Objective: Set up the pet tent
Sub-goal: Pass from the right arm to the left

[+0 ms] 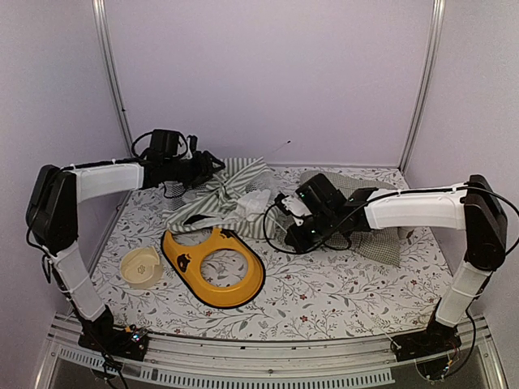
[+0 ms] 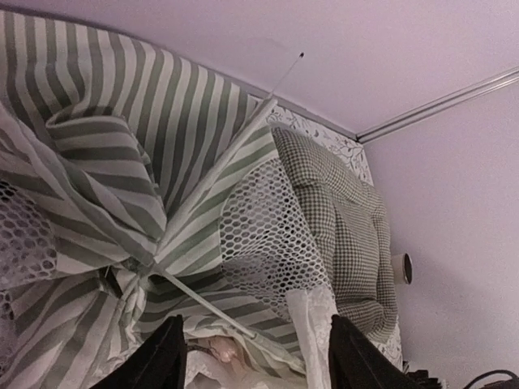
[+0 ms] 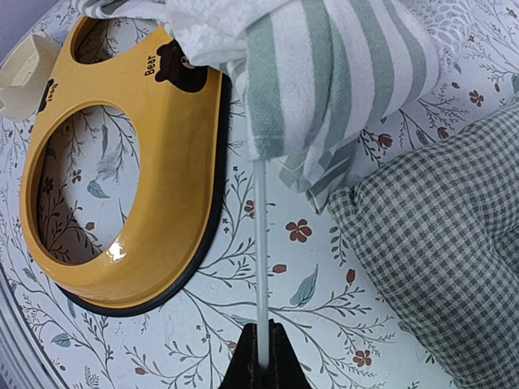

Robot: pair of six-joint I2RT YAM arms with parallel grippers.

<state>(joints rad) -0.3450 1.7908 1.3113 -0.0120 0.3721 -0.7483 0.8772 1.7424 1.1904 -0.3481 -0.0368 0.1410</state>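
1. Far left: a cream bowl (image 1: 140, 267) stands on the floral table cover (image 1: 324, 292), just beside the left end of a yellow bowl stand (image 1: 212, 266). The stand lies flat. It has two round openings, a black lower rim and a bear print with the word "Bear".

2. Left gripper (image 2: 255, 344): it reaches in from the left, at the back of the table, and points into the pet tent. Its fingers are spread wide. Loose fabric lies in the gap, and neither finger presses on it.

3. Pet tent (image 1: 227, 190): it lies collapsed at the middle of the table, behind the yellow stand and between the two grippers. The green-and-white striped fabric is crumpled and folded over itself. In the left wrist view, a white mesh panel (image 2: 268, 235) shows among the stripes. A thin pole end (image 2: 288, 69) projects from the fabric toward the back wall. In the right wrist view, a fold of the tent hangs over the far end of the yellow stand.

4. Right gripper (image 3: 260, 336): its fingers are pressed together on a thin white pole (image 3: 260, 243). The pole runs straight from the fingertips up into the striped fabric.

5. Right: a green-checked cushion (image 1: 381, 235) lies partly under the right arm, just beside the tent.
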